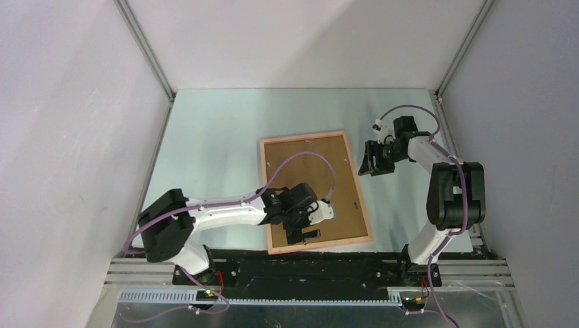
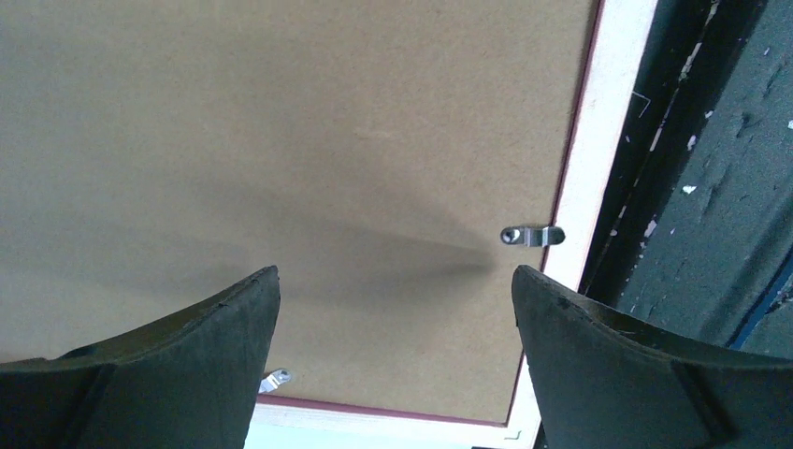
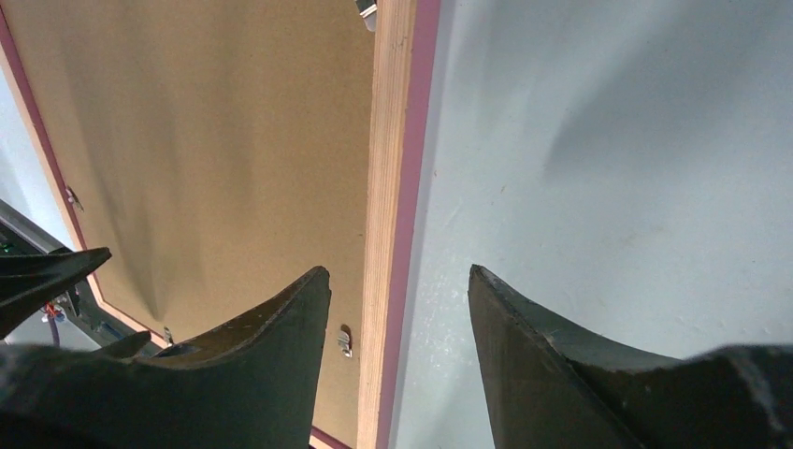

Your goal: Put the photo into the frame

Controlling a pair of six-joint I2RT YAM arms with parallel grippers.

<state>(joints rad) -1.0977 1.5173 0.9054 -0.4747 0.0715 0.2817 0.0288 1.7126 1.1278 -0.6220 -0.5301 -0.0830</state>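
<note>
The pink frame [image 1: 304, 136] lies face down in the middle of the table, with the brown backing board [image 1: 307, 171] set inside its rails. The photo is hidden; no print shows in any view. My left gripper [image 1: 302, 236] is open and empty just above the board's near end; in the left wrist view [image 2: 395, 290] it hovers over the board [image 2: 281, 140] beside the frame rail [image 2: 608, 122]. My right gripper [image 1: 369, 162] is open and empty at the frame's far right side; in the right wrist view [image 3: 399, 281] its jaws straddle the rail [image 3: 393, 140] above it.
Small metal clips [image 2: 531, 236] [image 3: 344, 341] sit along the frame's inner edge on the board. The pale table [image 1: 218, 137] is walled at the left, back and right. The black mounting plate [image 1: 307, 270] runs along the near edge, close to the frame's near rail.
</note>
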